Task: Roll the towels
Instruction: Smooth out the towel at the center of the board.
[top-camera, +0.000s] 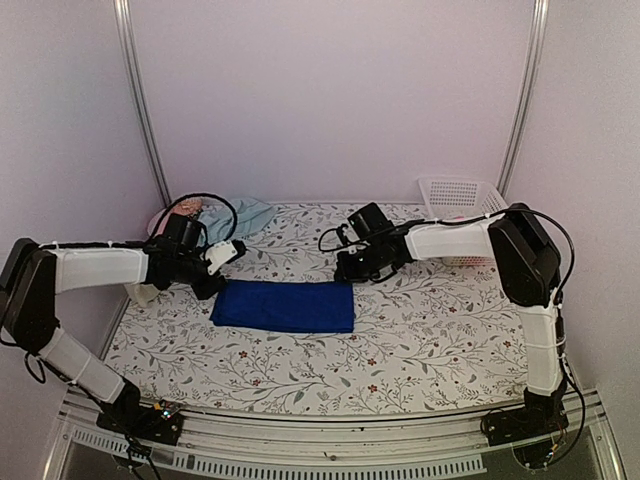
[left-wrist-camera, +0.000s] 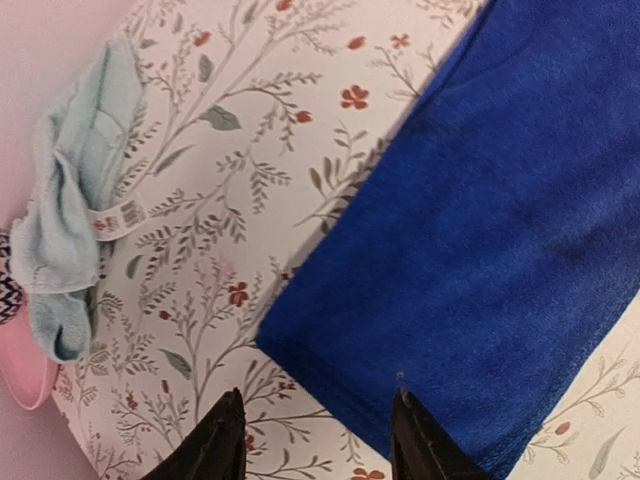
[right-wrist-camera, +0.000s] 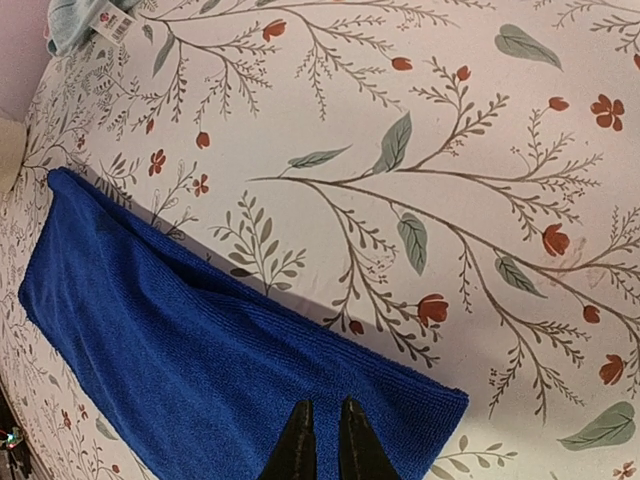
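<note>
The royal blue towel (top-camera: 285, 305) lies folded flat in a long rectangle in the middle of the table. My left gripper (top-camera: 208, 285) hovers open over its left end; in the left wrist view the fingers (left-wrist-camera: 225, 445) straddle the blue towel's (left-wrist-camera: 480, 220) near corner with nothing between them (left-wrist-camera: 318, 430). My right gripper (top-camera: 342, 270) is at the towel's far right corner. In the right wrist view it (right-wrist-camera: 325, 435) is shut just above the blue towel (right-wrist-camera: 200, 350), with no cloth pinched. The pale aqua towel (top-camera: 245, 215) (left-wrist-camera: 70, 220) lies crumpled at the back left.
A pink hat (top-camera: 165, 218) (left-wrist-camera: 30, 385) sits against the back left wall beside the aqua towel. A white plastic basket (top-camera: 460, 198) stands at the back right. The floral tablecloth (top-camera: 420, 330) covers the table.
</note>
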